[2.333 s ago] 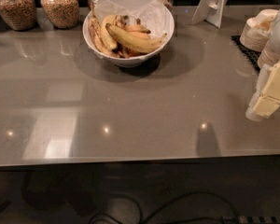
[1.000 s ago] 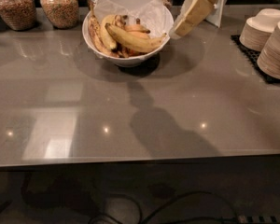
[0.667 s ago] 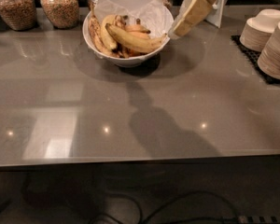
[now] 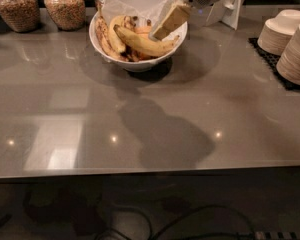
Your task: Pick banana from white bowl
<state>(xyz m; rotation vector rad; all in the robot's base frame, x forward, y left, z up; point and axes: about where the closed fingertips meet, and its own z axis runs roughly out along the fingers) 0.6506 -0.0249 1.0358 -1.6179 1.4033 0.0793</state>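
The white bowl (image 4: 138,63), lined with crinkled white paper, stands at the back middle of the grey counter. The banana (image 4: 142,43), long, curved and yellow, lies across the front of the bowl on top of the others. Shorter and brown-spotted bananas (image 4: 107,34) lie along the bowl's left side. My gripper (image 4: 166,23) reaches in from the upper right and hangs over the bowl's right half, its cream fingers pointing down-left just above the banana.
Two jars of grains (image 4: 40,6) stand at the back left and two glass jars behind the bowl. Stacks of small cream bowls (image 4: 291,40) sit on a black mat at the right. A white stand (image 4: 229,9) is behind the arm.
The gripper has moved left from beside the bowl's right rim to over the bowl, close above the banana. The bananas have not moved.
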